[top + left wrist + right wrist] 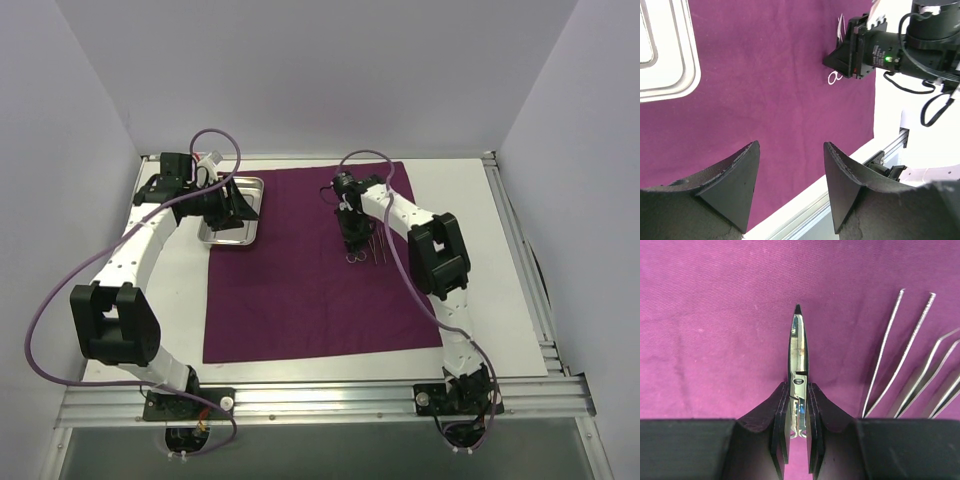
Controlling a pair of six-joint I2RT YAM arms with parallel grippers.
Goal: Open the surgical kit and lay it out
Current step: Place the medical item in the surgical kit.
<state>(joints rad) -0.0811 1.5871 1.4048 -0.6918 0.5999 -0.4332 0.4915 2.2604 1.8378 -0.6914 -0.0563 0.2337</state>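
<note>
The wrap is already open: the purple cloth (300,300) lies flat over the middle of the surface (480,300), reaching from near the far edge most of the way to the near edge. The step in hand looks like laying out the instruments.

The right tool (798,390) is over the far right part of the cloth. It is clenched on the scissors (798,350) just behind the pivot, with the closed blades pointing away from it. Whether the scissors rest on the cloth or hang just above it cannot be told. Just beside them, toward the right edge of the surface, lie the tweezers (918,379), and the slim prongs of another pair, spread in a rough row.

If the scissors are being set down, the next move calls for a low, level release. That would keep them roughly in line with the tweezers and just apart, so the thin pieces are not nudged.

The left tool (791,145) is released, its jaws wide apart with nothing between them. It hangs over the steel tray (259,196), which sits toward the far left corner of the surface and overlaps the cloth's left edge. The part of the tray that shows holds nothing, and the rest is hidden under the tool.
</note>
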